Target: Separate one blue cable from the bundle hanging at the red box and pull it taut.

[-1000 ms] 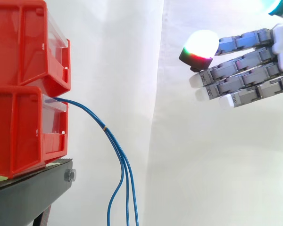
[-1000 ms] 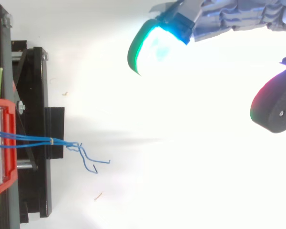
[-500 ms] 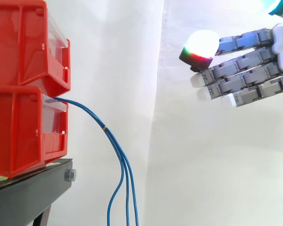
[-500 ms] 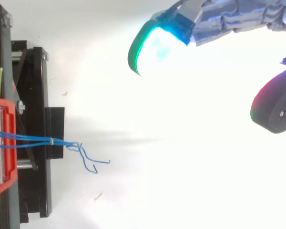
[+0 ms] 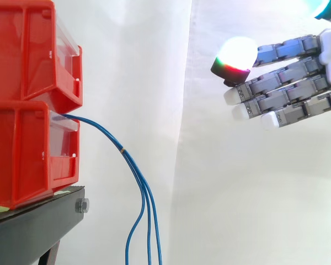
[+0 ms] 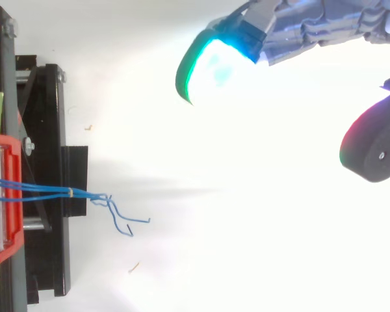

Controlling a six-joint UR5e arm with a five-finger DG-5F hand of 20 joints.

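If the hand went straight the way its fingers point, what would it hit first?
Probably the blue cables hanging from the lower red bin: the hand points left, slightly downward, across open space. From above it looks offset from them, so it might pass beside.

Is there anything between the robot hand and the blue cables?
No. In the side view the stretch between the hand and the blue cables is bare, with just the white curtain behind it.
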